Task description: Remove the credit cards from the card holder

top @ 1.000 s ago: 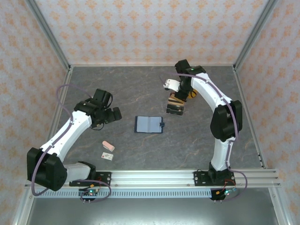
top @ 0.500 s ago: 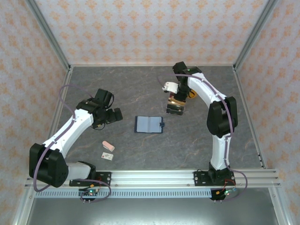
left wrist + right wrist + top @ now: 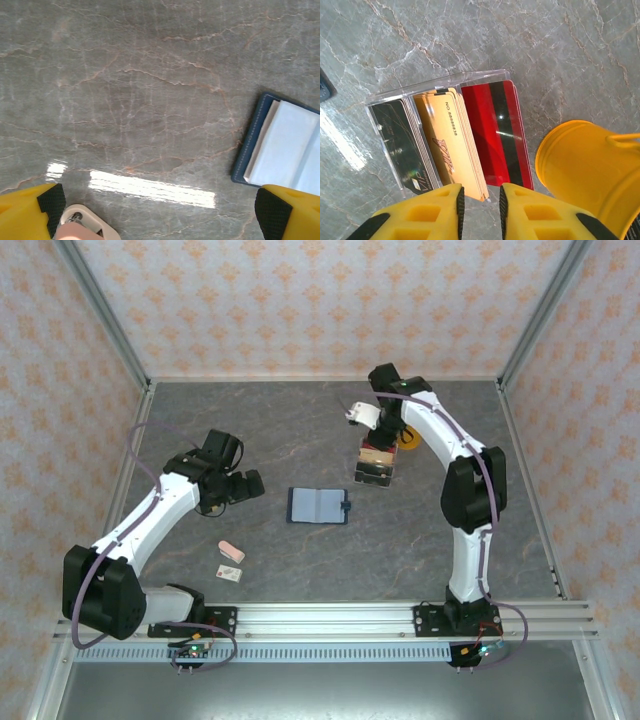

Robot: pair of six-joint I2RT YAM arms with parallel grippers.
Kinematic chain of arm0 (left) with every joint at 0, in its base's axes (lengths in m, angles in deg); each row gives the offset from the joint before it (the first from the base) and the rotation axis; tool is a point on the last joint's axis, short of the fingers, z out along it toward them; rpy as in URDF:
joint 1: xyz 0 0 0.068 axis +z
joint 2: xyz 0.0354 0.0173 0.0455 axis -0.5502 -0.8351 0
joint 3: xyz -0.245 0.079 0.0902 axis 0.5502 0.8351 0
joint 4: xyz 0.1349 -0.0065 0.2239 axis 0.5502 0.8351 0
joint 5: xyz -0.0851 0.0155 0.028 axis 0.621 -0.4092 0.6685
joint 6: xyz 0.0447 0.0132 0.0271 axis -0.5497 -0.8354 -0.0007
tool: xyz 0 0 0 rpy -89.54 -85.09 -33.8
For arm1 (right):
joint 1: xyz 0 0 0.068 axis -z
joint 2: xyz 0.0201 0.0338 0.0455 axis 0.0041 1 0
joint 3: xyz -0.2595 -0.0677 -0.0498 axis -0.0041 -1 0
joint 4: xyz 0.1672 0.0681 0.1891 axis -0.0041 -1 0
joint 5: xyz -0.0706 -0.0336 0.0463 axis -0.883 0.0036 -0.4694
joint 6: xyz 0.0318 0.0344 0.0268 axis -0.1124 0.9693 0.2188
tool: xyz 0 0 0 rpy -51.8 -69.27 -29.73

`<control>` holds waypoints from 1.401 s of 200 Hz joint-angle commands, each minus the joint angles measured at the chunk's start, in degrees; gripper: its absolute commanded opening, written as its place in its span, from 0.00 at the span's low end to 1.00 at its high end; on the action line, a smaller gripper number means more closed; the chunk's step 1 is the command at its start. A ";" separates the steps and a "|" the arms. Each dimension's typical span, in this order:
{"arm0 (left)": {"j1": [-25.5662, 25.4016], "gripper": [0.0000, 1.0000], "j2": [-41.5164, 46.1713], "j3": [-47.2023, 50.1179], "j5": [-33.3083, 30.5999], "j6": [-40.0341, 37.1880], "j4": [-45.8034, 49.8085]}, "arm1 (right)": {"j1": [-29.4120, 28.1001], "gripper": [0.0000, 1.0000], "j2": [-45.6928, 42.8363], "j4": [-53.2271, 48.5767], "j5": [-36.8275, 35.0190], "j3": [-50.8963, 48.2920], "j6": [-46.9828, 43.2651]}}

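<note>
One card holder [image 3: 320,505] lies unfolded, long axis left-right; left gripper [image 3: 160,207] spread, right gripper [image 3: 479,200] slightly parted.

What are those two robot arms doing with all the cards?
The right claw hovers just above a clear tray where the credit cards sit side by side: a dark one, tan ones and a red one. Its jaws are slightly apart and hold nothing. The blue card holder lies open in the middle of the table. The left claw hangs wide open beside it.
</note>
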 commanded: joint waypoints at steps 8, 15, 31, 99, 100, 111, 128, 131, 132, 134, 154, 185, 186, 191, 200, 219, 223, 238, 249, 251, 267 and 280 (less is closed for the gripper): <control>0.59 1.00 -0.46 1.35 4.11 1.21 -3.84 | -0.21 0.29 -8.79 3.98 5.39 -5.33 16.56; 0.50 1.00 -0.68 1.30 4.94 1.38 -4.48 | -0.65 0.30 -11.00 6.19 6.99 -8.17 20.45; 0.33 1.00 -1.54 1.55 7.17 1.94 -6.25 | -2.07 0.35 -16.72 13.70 8.13 -15.91 31.26; -6.69 0.99 -4.69 4.32 11.88 8.00 -15.86 | -7.37 0.49 -31.34 28.10 12.47 -40.22 72.03; -6.86 0.99 -4.78 4.34 11.84 8.17 -16.03 | -7.46 0.49 -31.39 28.35 12.64 -40.50 72.34; -8.49 0.96 -6.02 4.53 11.72 9.22 -17.49 | -8.51 0.49 -31.46 31.23 13.60 -43.81 75.22; -10.46 0.86 -8.32 5.15 11.67 11.02 -20.40 | -9.71 0.49 -30.85 34.86 14.69 -48.28 79.09; -10.72 0.85 -8.78 5.18 11.58 11.20 -20.89 | -9.82 0.49 -30.67 35.18 14.90 -48.93 79.39; -10.77 0.84 -8.98 5.21 11.56 11.26 -21.05 | -9.91 0.49 -30.66 35.27 15.00 -49.12 79.54; -10.87 0.82 -9.28 5.24 11.56 11.38 -21.36 | -9.96 0.49 -30.51 35.51 15.03 -49.43 79.86; -11.57 0.62 -13.03 4.20 11.46 12.20 -22.47 | -10.09 0.47 -30.17 39.64 16.96 -53.46 83.19; -12.27 0.46 -16.95 2.06 11.54 12.25 -23.31 | -10.55 0.45 -28.41 44.34 19.23 -57.57 85.80; -12.29 0.45 -17.06 1.94 11.54 12.23 -23.31 | -10.54 0.45 -28.30 44.42 19.28 -57.61 85.81; -12.31 0.45 -17.60 1.49 11.54 12.09 -23.25 | -10.55 0.45 -27.77 44.77 19.59 -57.94 85.88; -12.26 0.41 -18.84 0.78 11.62 11.79 -22.99 | -10.62 0.44 -26.86 45.60 20.16 -58.53 85.93; -12.56 0.35 -21.23 -0.76 12.15 11.03 -22.55 | -10.66 0.44 -25.29 46.82 20.96 -59.23 85.76; -12.62 0.34 -21.69 -1.12 12.28 10.83 -22.38 | -10.66 0.43 -25.12 47.01 21.07 -59.28 85.63; -12.69 0.29 -23.19 -2.45 12.49 9.87 -21.85 | -10.71 0.42 -24.11 47.53 21.96 -59.29 85.00; -12.70 0.29 -24.11 -3.45 11.86 9.21 -20.75 | -10.71 0.41 -23.38 47.55 22.31 -59.10 84.55; -12.71 0.29 -24.22 -3.63 11.70 9.08 -20.48 | -10.71 0.41 -23.31 47.55 22.35 -59.07 84.48; -12.74 0.31 -24.90 -4.81 9.51 7.94 -18.12 | -10.73 0.41 -22.41 47.17 22.76 -58.56 83.65; -12.70 0.38 -25.16 -5.64 7.33 6.93 -15.92 | -10.75 0.42 -21.80 46.81 22.72 -58.35 83.17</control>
